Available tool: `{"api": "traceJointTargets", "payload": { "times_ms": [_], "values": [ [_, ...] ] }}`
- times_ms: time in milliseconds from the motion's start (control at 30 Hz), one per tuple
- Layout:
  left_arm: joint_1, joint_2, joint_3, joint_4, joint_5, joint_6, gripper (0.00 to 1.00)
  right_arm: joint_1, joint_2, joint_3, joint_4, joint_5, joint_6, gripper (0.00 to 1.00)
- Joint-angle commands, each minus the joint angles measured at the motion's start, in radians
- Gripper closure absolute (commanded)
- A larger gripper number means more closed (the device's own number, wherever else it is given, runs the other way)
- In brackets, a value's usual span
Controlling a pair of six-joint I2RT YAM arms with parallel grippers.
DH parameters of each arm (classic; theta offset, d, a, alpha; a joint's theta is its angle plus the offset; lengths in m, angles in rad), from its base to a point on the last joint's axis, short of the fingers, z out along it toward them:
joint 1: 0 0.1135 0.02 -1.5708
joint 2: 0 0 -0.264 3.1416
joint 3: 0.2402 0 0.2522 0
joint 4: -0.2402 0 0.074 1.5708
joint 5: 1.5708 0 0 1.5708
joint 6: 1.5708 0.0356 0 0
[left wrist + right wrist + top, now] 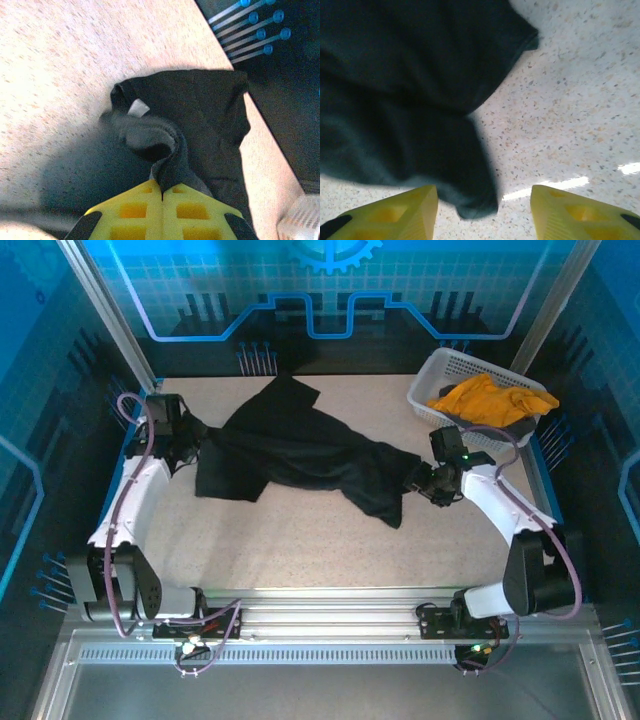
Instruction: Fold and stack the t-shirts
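Black t-shirt (300, 455): thin, soft, matte cloth, rumpled and not flat. It lay mid-surface and stretched between the two arms. Its long axis ran left to right, dropping slightly toward the near side at the right end. One pointed flap stuck out toward the far edge, and a wider lobe hung toward the near-left.

Left pincer (188, 443): at the shirt's left end. In the left wrist view the yellow fingers (135, 210) were pressed together on a bunched fold of the black cloth (200, 105), so the left pincer (162, 186) was fully closed on the shirt. A small white tag (138, 107) showed on the gathered fabric, likely the neck area, though I couldn't confirm that.

Right pincer (418, 483): at the shirt's right end. In the right wrist view the fingers (570, 210) stood roughly half apart. A rounded corner of the black cloth (410, 75) sat between them, so the right pincer (484, 194) clamped nothing.

Surface (300, 550): pale speckled stone look, hard, with a slight sheen (570, 100).

Mustard t-shirt (490, 400): a crumpled heap in the white plastic lattice basket (430, 375) at the far-right corner, well apart from the black one. No clear long axis. A dark item lay under its right side, but I couldn't tell what it was.
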Motion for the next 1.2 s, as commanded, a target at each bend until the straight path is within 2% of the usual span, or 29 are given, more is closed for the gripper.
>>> {"api": "traceJointTargets", "payload": {
  "times_ms": [0, 233, 367, 467, 600, 667, 1000, 1167],
  "values": [
    [0.015, 0.055, -0.01, -0.057, 0.01, -0.007, 1.0, -0.005, 0.07, -0.008, 0.058, -0.064, -0.003, 0.44],
    [0.016, 0.051, -0.034, -0.056, 0.04, 0.009, 1.0, 0.067, 0.247, 0.088, 0.099, -0.09, -0.022, 0.42],
    [0.016, 0.057, -0.02, -0.067, 0.045, 0.014, 1.0, 0.111, 0.334, 0.145, 0.079, -0.057, 0.011, 0.49],
    [0.017, 0.058, -0.017, -0.07, 0.047, 0.022, 1.0, 0.104, 0.371, 0.165, 0.103, -0.051, 0.023, 0.62],
    [0.016, 0.057, -0.017, -0.082, 0.04, 0.036, 1.0, 0.059, 0.429, 0.266, 0.061, -0.039, -0.032, 0.91],
    [0.019, 0.054, -0.014, -0.09, 0.032, 0.046, 1.0, 0.035, 0.426, 0.318, 0.016, -0.008, -0.072, 0.99],
    [0.024, 0.045, -0.017, -0.087, 0.042, 0.043, 1.0, -0.052, 0.254, 0.439, -0.135, 0.149, -0.246, 1.0],
    [0.024, 0.028, -0.029, -0.084, 0.051, 0.032, 1.0, -0.087, 0.252, 0.546, -0.162, 0.191, -0.307, 1.0]
  ]
}}
